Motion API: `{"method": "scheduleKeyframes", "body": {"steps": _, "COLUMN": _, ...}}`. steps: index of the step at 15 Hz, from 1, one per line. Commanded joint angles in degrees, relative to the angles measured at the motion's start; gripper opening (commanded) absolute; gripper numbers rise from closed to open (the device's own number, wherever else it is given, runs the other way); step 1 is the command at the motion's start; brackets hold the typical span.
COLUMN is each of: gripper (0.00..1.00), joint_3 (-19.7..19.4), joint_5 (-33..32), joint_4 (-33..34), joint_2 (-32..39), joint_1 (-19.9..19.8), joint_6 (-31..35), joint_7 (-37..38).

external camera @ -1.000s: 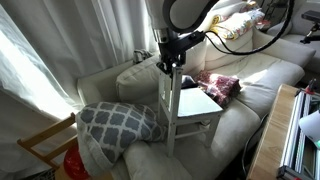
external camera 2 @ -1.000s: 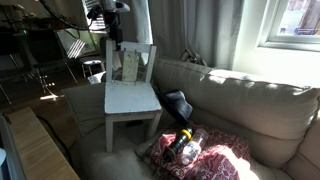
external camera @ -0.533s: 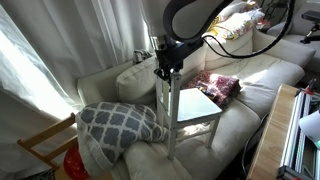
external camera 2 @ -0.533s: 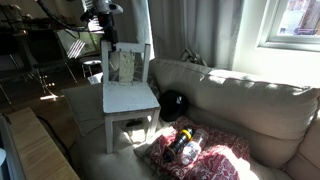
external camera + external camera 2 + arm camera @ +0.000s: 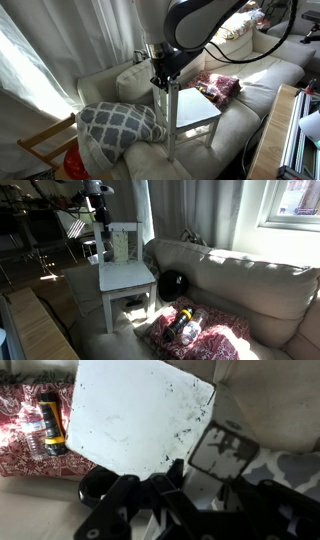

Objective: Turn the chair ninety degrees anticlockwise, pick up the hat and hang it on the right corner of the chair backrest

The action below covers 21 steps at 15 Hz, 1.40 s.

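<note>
Cream sofa (image 5: 272, 68) beneath chair (image 5: 197, 106), its backrest top inside hand (image 5: 160, 82).

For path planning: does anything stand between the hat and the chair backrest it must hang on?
Nothing visible does: the hat lies beside the chair, open space up to the backrest. The gripper is at one corner.

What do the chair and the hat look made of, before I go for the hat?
Chair: probably painted wood with a matte white finish; dark scuffs and specks show on its flat, rigid surface. Hat: likely smooth, hard material, glossy black with bright reflections and a rounded shape; too small to tell more.
</note>
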Motion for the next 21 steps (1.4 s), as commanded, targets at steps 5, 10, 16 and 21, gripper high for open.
{"method": "scheduleKeyframes", "body": {"steps": 5, "gripper": 0.08, "joint_3": 1.8, "joint_5": -3.2, "joint_4": -1.3, "joint_2": -0.7, "joint_1": 2.3, "joint_6": 0.9, "joint_7": -3.8}}
{"method": "scheduleKeyframes", "body": {"steps": 10, "gripper": 0.08, "joint_3": 2.0, "joint_5": -4.4, "joint_4": -1.7, "joint_2": -2.0, "joint_1": 2.8, "joint_6": 0.6, "joint_7": -3.8}}
{"method": "scheduleKeyframes", "body": {"steps": 16, "gripper": 0.64, "joint_3": 1.7, "joint_5": -5.4, "joint_4": -1.4, "joint_2": -0.1, "joint_1": 2.1, "joint_6": 2.1, "joint_7": -7.3}}
{"method": "scheduleKeyframes", "body": {"steps": 21, "gripper": 1.0, "joint_3": 2.1, "joint_5": -6.5, "joint_4": -1.7, "joint_2": 0.2, "joint_1": 1.8, "joint_6": 5.1, "joint_7": -20.3}}
